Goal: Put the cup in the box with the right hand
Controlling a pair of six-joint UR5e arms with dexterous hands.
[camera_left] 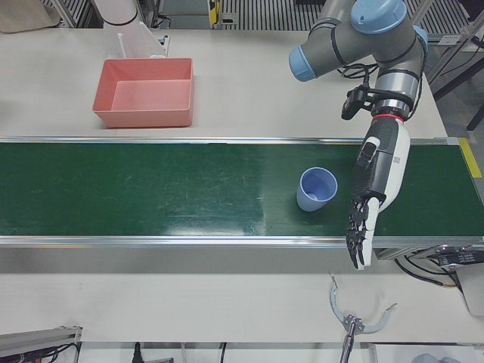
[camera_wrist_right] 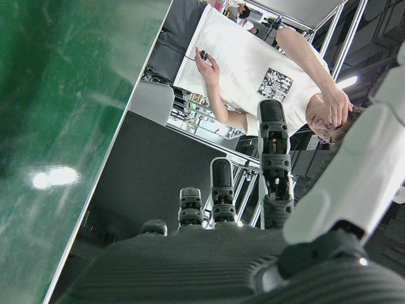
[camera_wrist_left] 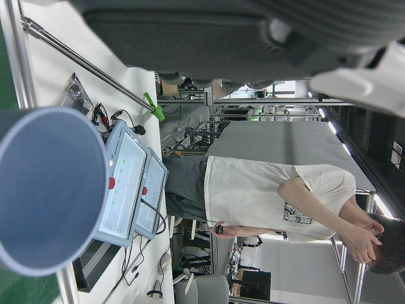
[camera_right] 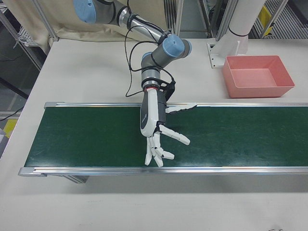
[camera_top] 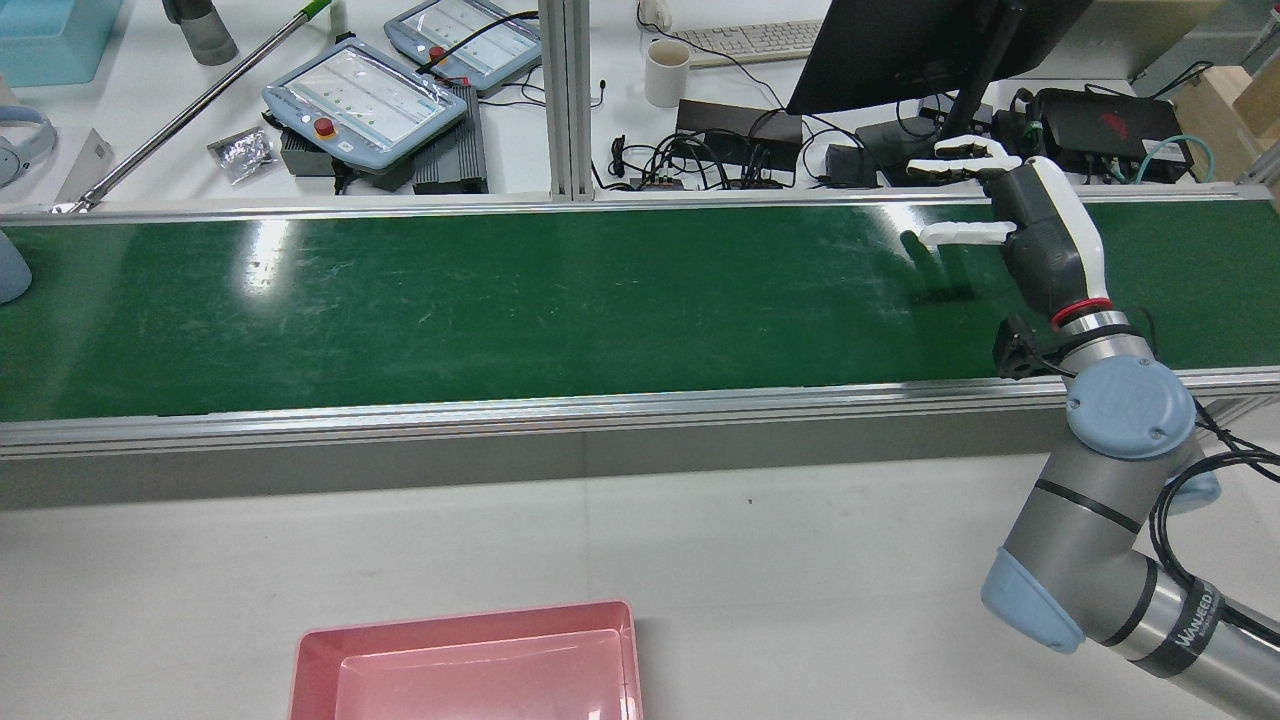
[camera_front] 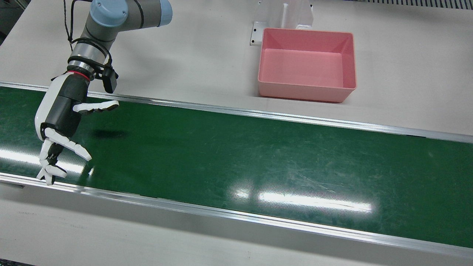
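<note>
The light blue cup stands upright on the green belt, near the belt's end on my left arm's side. It also shows at the left edge of the rear view and large in the left hand view. My left hand hangs open just beside the cup, not touching it. My right hand is open and empty above the other end of the belt, far from the cup; it also shows in the right-front view. The pink box sits empty on the white table behind the belt.
The green conveyor belt has aluminium rails along both edges. A white bracket stands behind the box. Beyond the belt a bench holds teach pendants, a white mug, cables and a monitor. A person stands there.
</note>
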